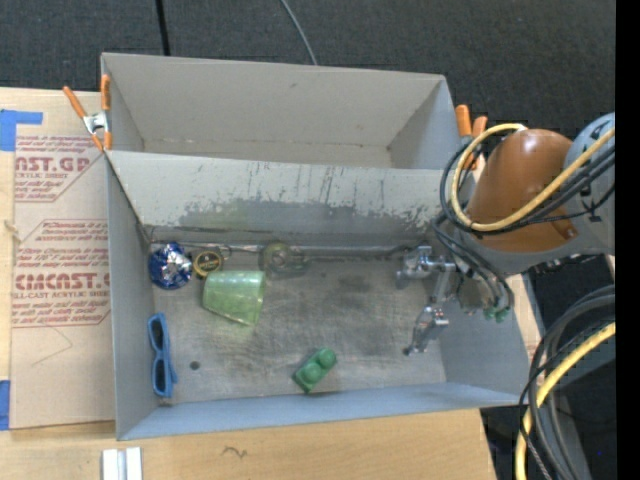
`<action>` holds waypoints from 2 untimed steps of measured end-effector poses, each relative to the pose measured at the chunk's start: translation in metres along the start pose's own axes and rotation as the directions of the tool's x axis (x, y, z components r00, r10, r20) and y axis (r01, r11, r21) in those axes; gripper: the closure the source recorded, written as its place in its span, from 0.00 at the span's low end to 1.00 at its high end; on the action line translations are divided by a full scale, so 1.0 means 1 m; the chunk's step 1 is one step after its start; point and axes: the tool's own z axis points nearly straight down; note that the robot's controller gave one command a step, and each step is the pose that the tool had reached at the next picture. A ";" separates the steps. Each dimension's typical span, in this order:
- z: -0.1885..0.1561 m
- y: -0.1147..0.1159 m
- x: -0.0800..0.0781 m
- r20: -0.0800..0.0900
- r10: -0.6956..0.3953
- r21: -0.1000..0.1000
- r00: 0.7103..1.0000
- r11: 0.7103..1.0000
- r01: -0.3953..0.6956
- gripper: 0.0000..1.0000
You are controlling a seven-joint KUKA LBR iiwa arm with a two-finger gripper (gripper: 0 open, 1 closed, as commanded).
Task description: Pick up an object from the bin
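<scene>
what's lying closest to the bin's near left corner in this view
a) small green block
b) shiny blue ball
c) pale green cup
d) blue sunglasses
d: the blue sunglasses lie lengthwise along the foot of the bin's left wall, nearer that corner than anything else in the bin.
</scene>
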 end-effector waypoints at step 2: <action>0.061 0.105 0.037 0.005 -0.164 -0.001 0.986 0.986 0.164 0.00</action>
